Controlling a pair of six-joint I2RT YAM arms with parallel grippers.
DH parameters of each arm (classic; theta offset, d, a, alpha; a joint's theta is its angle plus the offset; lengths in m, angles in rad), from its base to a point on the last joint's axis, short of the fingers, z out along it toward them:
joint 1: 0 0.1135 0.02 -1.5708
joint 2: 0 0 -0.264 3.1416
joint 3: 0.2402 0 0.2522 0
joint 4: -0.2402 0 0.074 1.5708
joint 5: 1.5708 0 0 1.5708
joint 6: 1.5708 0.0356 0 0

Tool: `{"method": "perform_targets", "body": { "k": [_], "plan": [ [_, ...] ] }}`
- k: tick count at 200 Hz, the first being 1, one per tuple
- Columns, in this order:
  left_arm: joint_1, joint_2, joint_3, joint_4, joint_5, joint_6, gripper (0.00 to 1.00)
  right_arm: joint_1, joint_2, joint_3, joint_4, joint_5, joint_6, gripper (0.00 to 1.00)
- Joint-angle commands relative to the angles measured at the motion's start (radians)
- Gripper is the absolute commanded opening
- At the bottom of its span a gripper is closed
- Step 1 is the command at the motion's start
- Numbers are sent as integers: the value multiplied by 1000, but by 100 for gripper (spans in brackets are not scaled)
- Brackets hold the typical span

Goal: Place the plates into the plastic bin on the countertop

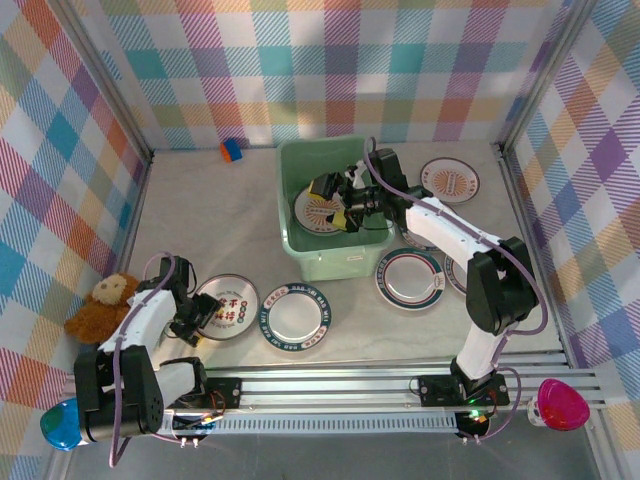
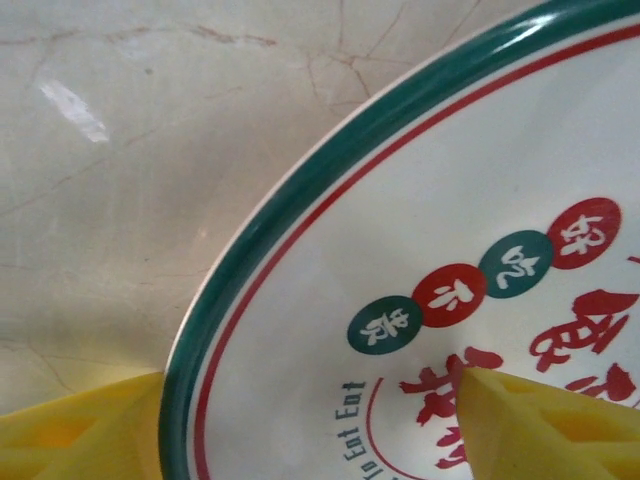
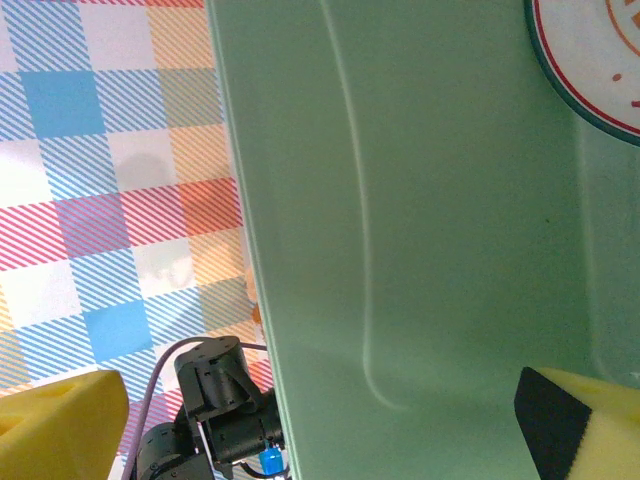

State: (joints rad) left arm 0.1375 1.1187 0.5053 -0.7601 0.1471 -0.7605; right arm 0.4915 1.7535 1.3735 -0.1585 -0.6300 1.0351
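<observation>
Rim of the round white teal-edged plate [image 2: 450, 200], flat near-left of the pale mint-green plastic bin [image 1: 330, 262], sits between the left gripper's [image 2: 310, 385] spread, not-yet-pinching jaws, while the right gripper [image 1: 346, 200] hangs spread above that bin.

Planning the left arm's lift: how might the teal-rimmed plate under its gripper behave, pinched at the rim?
The teal-rimmed plate looks rigid, unlikely to flex. Its glossy surface may slip against the yellow fingers. Gripped at one edge, it could tilt.
</observation>
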Motion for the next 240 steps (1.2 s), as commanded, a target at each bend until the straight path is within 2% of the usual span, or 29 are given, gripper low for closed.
{"method": "perform_targets", "body": {
  "k": [1, 73, 180, 213, 240],
  "plan": [
    [-15, -11, -33, 55, 34, 13, 68, -6, -19, -17, -8, -9, -3, 100],
    [-18, -112, -54, 57, 20, -5, 48, -5, -139, -64, -34, 57, -27, 100],
    [-29, -233, -103, 50, 11, -46, 30, -6, -334, -194, -22, 131, -36, 99],
    [-29, -233, -116, 51, 0, -46, 29, -5, -329, -201, -19, 118, -40, 99],
    [-29, -250, -143, 54, -6, -52, 40, -5, -320, -205, -13, 112, -40, 99]
  ]
}}
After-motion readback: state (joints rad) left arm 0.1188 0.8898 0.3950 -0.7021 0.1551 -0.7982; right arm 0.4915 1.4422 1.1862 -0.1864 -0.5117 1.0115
